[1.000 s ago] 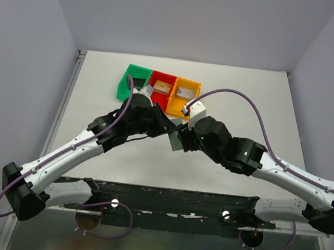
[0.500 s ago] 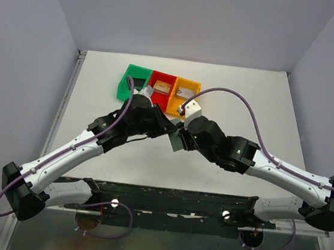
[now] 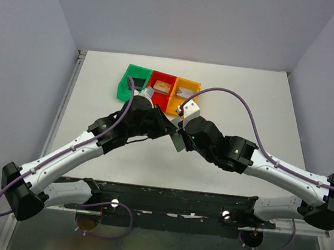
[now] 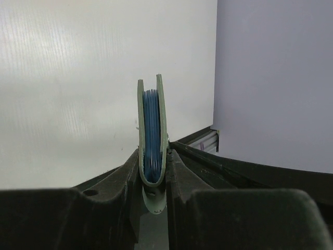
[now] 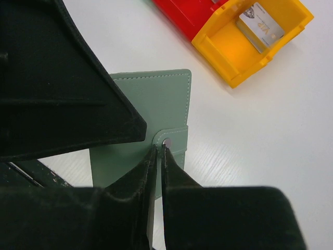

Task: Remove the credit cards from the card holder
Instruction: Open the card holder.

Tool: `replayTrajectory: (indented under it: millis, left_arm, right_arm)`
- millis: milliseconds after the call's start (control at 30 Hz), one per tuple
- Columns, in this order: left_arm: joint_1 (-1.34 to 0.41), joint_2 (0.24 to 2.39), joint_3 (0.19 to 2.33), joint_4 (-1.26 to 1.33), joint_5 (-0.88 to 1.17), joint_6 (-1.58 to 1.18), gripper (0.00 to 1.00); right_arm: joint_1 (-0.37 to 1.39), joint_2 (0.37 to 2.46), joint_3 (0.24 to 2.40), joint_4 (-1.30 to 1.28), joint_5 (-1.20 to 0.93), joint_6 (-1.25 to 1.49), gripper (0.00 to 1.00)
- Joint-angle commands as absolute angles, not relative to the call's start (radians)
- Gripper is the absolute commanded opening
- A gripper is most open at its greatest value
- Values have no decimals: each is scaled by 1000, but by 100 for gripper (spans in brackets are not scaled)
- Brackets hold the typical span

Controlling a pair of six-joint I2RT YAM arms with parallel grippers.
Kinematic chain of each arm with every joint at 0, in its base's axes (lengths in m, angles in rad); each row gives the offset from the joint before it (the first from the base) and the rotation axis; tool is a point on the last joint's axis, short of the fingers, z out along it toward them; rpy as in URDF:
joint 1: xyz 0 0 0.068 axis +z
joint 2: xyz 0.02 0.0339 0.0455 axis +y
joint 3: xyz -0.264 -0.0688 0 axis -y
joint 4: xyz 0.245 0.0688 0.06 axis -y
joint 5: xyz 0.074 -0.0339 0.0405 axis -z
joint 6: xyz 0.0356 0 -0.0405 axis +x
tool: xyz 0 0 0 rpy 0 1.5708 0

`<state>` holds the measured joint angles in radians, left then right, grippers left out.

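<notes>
Left gripper [image 4: 152, 152] closed on the fold of the flat grey-green bifold card holder [image 4: 161, 112], held edge-on, pale blue pockets showing. Right gripper [image 5: 160, 150] nearly closed at its rounded snap tab [image 5: 174, 136]; grip itself not discernible. Beyond, orange plastic bin [image 5: 229, 49] containing a small whitish box [image 5: 260, 26].

Right end effector [image 5: 159, 150] pinching card holder [image 5: 156, 99] at side tab [image 5: 175, 136].

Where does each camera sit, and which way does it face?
Top external: above and behind the bases, looking down at the table; both arms show.
Left wrist: looks along the left tool, clamped on the edge-on wallet.
Right wrist: looks down past the right tool at the wallet's tab and orange bin.
Both wrist views share the wallet.
</notes>
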<state>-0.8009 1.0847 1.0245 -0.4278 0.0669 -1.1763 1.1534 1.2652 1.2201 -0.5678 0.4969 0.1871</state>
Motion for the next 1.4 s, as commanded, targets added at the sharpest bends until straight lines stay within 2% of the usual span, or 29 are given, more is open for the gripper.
replayTrajectory:
  millis: [0,300,1167,1300,1367]
  left_arm:
    - [-815,1042,1023,-364,97,-1193,0]
    - [-815,1025,1008,-370,83,-1175,0]
    - [-815,1031,994,-364,129,-1118,0]
    - [-813,1026,991,-364,133,-1120,0]
    - [-811,1029,996,-364,140,-1115,0]
  right_arm:
    - [1160,1282,1236,-607,549,196,13]
    - [1160,1278,1246,-623,577,199,0]
    - [1160,1212,1258,-661,657,193,0]
    - [1158,1169,1227,-622,571,172,0]
    - [1160,1120,1178,-546,513,135,22]
